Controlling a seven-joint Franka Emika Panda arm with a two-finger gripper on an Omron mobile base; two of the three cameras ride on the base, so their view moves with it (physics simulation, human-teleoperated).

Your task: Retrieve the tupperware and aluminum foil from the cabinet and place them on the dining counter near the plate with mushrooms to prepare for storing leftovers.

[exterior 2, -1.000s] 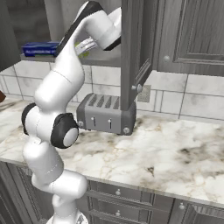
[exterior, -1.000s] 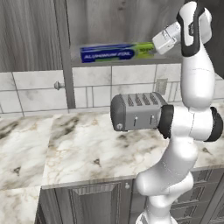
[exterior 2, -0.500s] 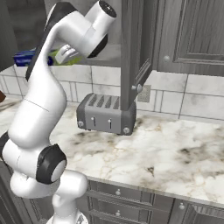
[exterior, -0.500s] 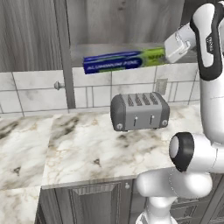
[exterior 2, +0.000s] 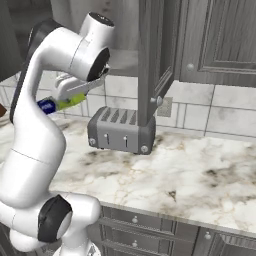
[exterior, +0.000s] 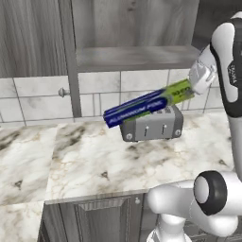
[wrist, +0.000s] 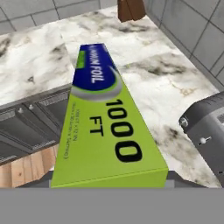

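The aluminum foil, a long blue carton with a yellow-green end, hangs tilted in the air in front of the toaster, blue end lower and to the left. My gripper is shut on its yellow-green end. In the right base view, part of the aluminum foil pokes out from behind my forearm. The hand view looks along the aluminum foil toward the counter. Above stands the grey wood-grain cabinet, its shelf bare and its door swung open. The tupperware, the dining counter and the plate with mushrooms are out of view.
A grey slotted toaster stands on the marble counter against the tiled wall. The open cabinet door's knob hangs left of the foil. Dark base drawers run below, and a brown object sits far along the counter.
The foil has come out of the cabinet shelf and down, now tilting in front of the toaster. My arm has swung lower and outward with it.
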